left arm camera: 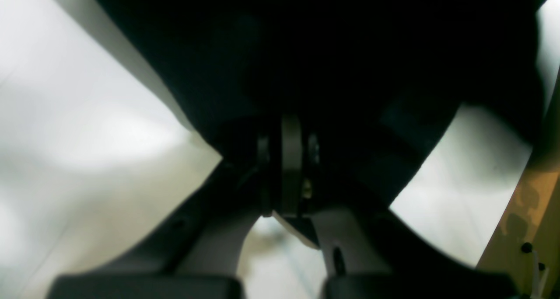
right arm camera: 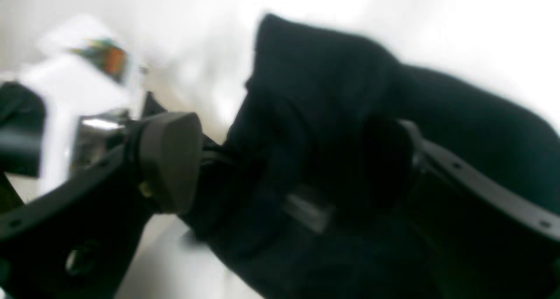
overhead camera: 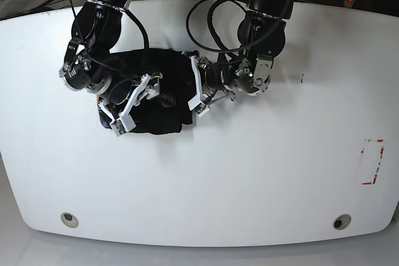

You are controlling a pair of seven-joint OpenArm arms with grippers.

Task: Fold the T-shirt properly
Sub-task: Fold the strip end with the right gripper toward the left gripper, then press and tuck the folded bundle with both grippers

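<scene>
Left pincer (left arm camera: 291, 159) closed, right pincer (right arm camera: 280, 168) agape

Shirt (overhead camera: 159, 91) bunched on desk (overhead camera: 249, 179), toward its far-left part in the base view. Right gripper (overhead camera: 132, 105) at shirt's left-near side, over the cloth. Left gripper (overhead camera: 195, 86) at shirt's right edge, touching it. Taped marker (overhead camera: 372, 162) well right of shirt, by desk's right edge.

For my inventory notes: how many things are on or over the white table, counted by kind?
T-shirt, black, bunched: 1
Robot pincers, the left pincer and the right pincer: 2
Red-marked rectangle on the table: 1
Total: 4
</scene>
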